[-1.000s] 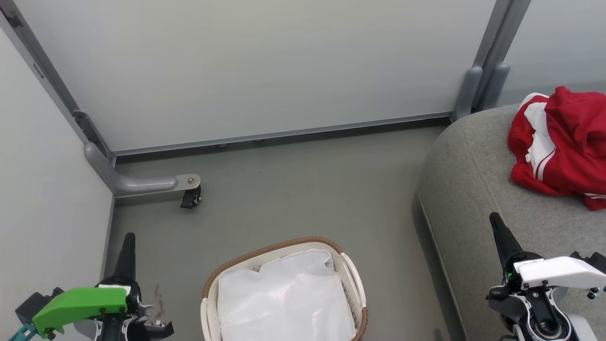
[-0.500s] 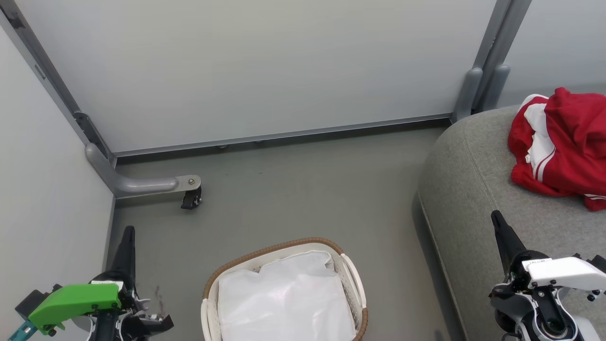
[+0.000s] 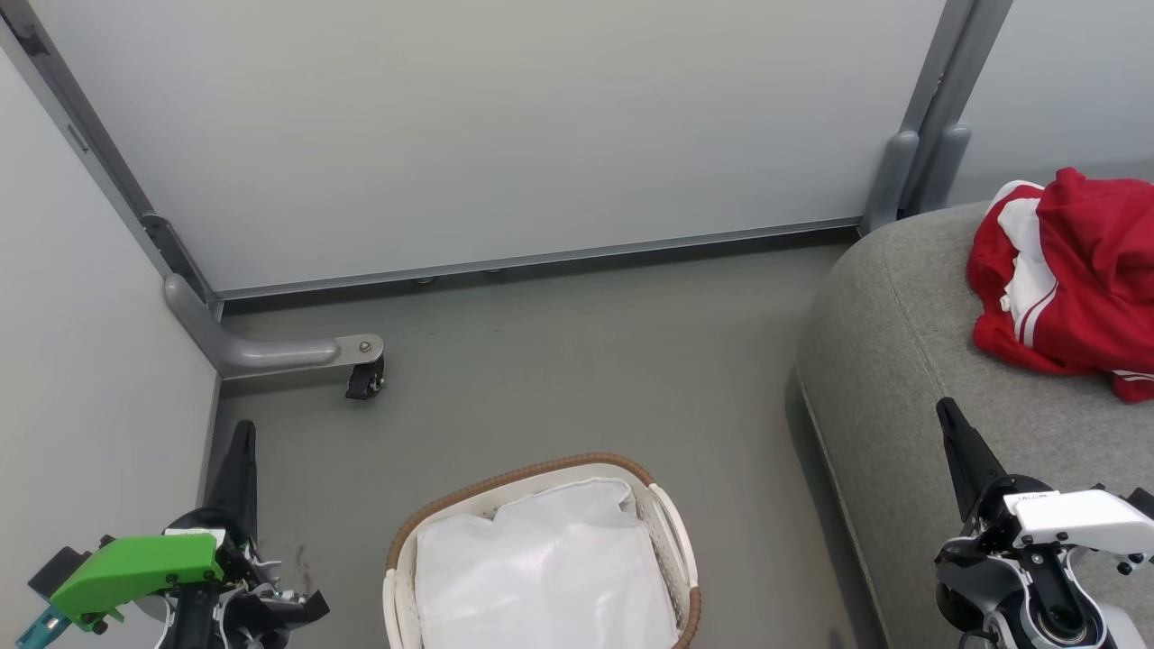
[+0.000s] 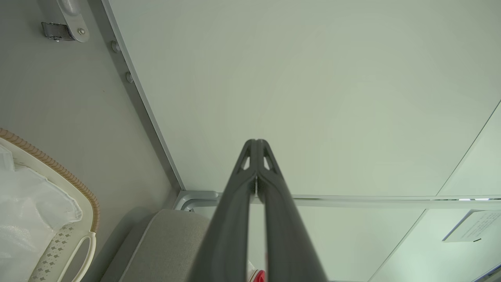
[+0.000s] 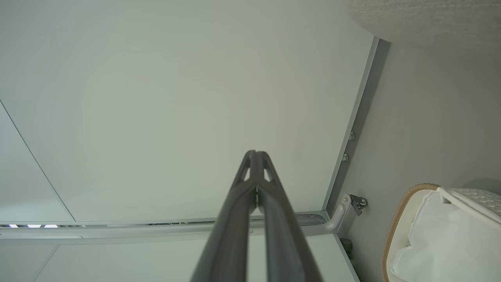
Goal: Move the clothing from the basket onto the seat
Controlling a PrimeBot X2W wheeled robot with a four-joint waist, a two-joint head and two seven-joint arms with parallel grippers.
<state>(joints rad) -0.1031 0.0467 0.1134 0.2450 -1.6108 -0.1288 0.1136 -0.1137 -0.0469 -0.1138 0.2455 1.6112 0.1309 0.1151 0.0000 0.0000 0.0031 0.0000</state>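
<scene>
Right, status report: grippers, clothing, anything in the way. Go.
Left gripper shut, empty, left of basket. Right gripper shut, empty, near seat. Clothing heaped on seat; basket: white liner, no red seen. No obstruction seen.

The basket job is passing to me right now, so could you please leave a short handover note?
Left gripper: shut, empty, over the floor left of the basket.
Right gripper: shut, empty, over the front of the seat.
Clothing: crumpled red heap on the seat, apart from both grippers.
Basket: on the floor, white liner inside, no red fabric visible.
Done: clothing is on the seat.
Left: apparently nothing; what lies under the liner cannot be told.
</scene>
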